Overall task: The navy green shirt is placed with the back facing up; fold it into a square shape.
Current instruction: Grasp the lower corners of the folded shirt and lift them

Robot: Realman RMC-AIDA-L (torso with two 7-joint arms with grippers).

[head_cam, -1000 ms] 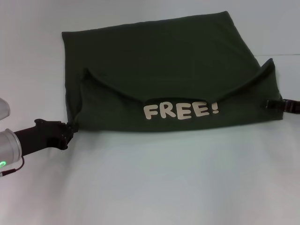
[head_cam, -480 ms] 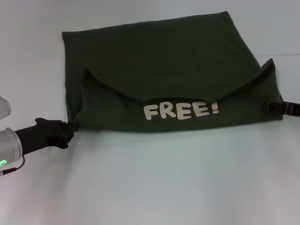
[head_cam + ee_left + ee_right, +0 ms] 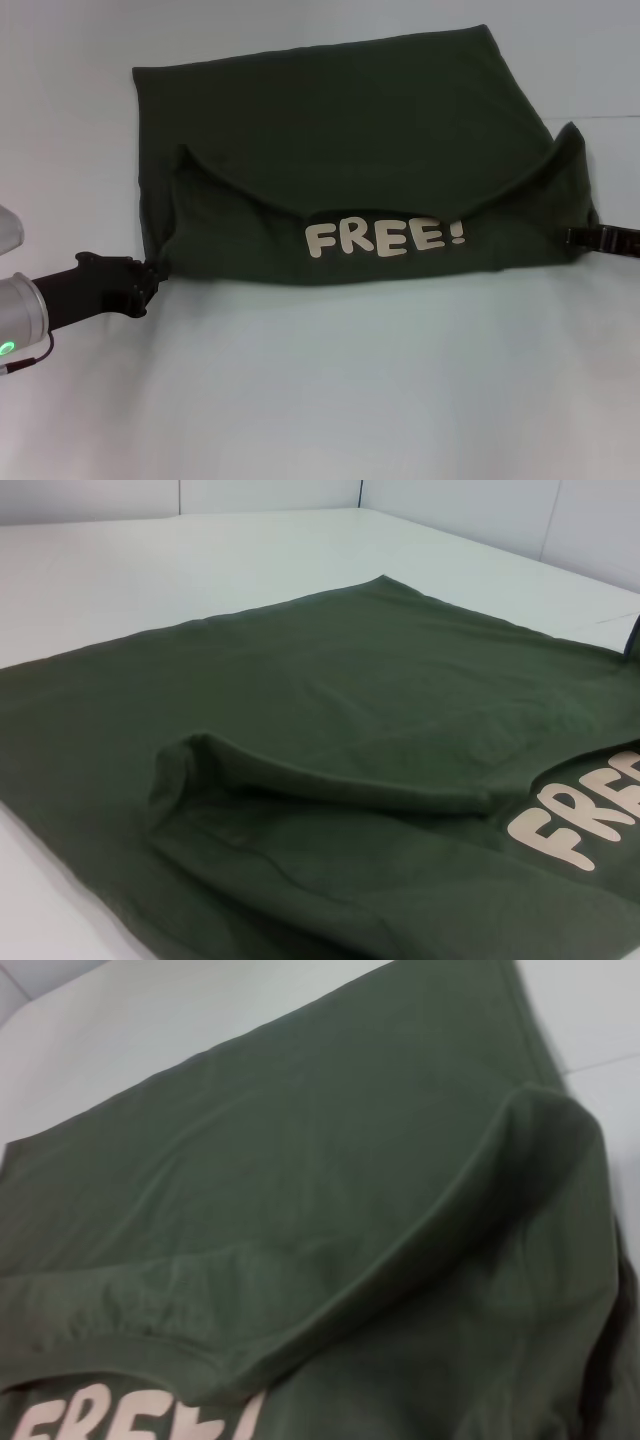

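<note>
At the left of the head view, the left hand (image 3: 150,272) sits low on the white table (image 3: 330,390), its black tip touching the near left corner of the navy green shirt (image 3: 350,130); whether it pinches the cloth or merely meets it cannot be told. The shirt lies across the far middle of the table, its near part folded up over the plain back so that a strip of the front shows, bearing cream block lettering (image 3: 385,237) that reads "FREE!". The folded flap's upper edge sags in a shallow curve between two raised corners, one left, one right. Bare table lies wide open in front of the near hem, with a narrower margin along the shirt's left edge. At the right edge, the right hand (image 3: 585,237) touches the shirt's near right corner, its grip likewise unclear.
</note>
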